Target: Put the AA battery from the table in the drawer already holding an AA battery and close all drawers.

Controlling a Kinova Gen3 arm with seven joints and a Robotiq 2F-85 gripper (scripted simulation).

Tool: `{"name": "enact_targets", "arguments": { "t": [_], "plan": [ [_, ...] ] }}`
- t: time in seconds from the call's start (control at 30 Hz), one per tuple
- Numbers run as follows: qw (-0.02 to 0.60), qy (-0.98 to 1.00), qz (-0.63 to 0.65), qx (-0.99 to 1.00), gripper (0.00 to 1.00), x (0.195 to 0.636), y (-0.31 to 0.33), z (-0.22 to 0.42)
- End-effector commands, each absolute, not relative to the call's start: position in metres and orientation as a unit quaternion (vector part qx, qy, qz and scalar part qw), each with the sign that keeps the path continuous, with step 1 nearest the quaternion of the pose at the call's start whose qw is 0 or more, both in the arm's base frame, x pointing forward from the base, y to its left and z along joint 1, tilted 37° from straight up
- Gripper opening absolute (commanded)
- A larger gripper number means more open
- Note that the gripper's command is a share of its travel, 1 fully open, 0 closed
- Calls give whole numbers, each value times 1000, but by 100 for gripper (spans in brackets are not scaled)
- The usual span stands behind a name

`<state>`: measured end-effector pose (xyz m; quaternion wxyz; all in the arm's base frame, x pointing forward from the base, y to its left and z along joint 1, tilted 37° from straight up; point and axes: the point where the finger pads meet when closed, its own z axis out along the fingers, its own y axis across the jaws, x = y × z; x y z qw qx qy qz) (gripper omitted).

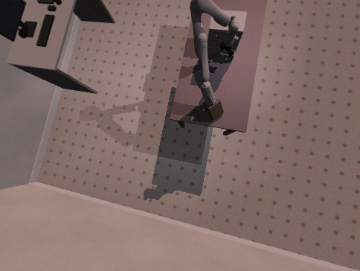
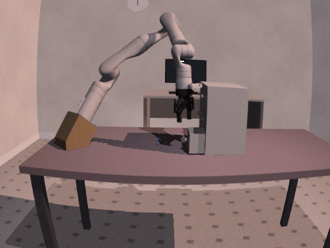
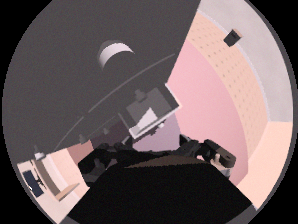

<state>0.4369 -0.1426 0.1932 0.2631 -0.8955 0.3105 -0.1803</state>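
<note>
- The jaws stand spread, pointing down above the open drawer, with nothing between them.
- That drawer is low in the chest, sticking out of its front; its contents are unclear.
- A small blue thing lies on the bench in shadow, before the drawer (perhaps the AA battery, though it is too small to tell).
- The chest stands upright.
</note>
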Motion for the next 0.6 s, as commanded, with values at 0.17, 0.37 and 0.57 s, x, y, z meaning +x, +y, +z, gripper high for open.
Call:
{"name": "enact_targets", "arguments": {
  "t": [0.17,0.37,0.57],
  "plan": [
    [263,313,-180,-894,100,437,-143,194],
    [264,316,-180,-894,100,436,-143,194],
    [265,322,-178,-891,100,436,-143,194]
  ]
}}
